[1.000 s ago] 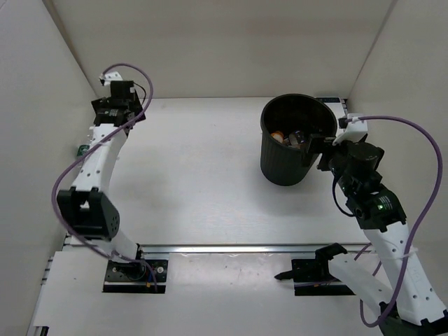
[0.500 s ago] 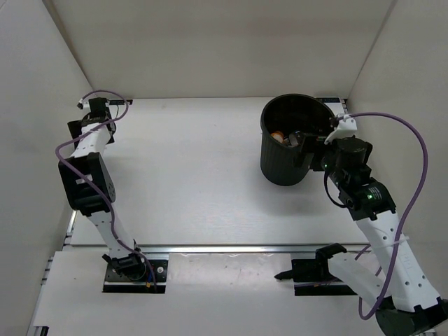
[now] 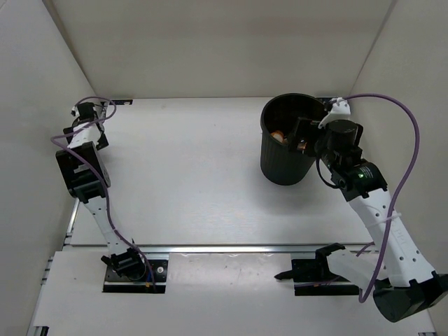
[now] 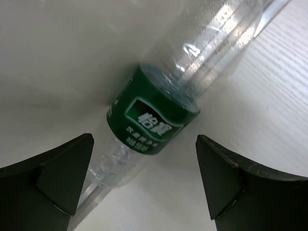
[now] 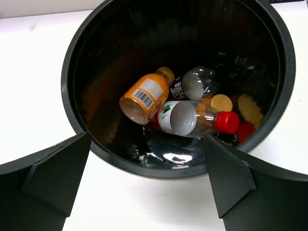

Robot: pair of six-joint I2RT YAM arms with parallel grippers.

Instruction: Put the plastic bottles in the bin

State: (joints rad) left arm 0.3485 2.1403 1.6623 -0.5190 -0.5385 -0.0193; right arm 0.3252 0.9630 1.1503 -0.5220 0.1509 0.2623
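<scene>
A clear plastic bottle with a green label [image 4: 154, 115] lies on the table against the left wall. My left gripper [image 4: 144, 159] is open, its jaws wide on either side of the bottle's lower half without touching it. In the top view the left gripper [image 3: 78, 120] is at the far left wall and the bottle is hidden. The black bin [image 3: 280, 164] stands at the back right. My right gripper [image 3: 306, 138] is open and empty over its near rim [image 5: 168, 169]. Inside lie an orange bottle [image 5: 144, 96], a clear red-capped bottle [image 5: 199, 118] and a small clear bottle [image 5: 195, 84].
White walls close the left, back and right sides. A metal rail [image 3: 245, 248] runs across the near edge of the table. A small flat box [image 3: 334, 103] lies behind the bin by the right wall.
My left arm has swung left and down to the wall, bringing its gripper round the green-label bottle. My right gripper has moved slightly left over the bin's rim.
</scene>
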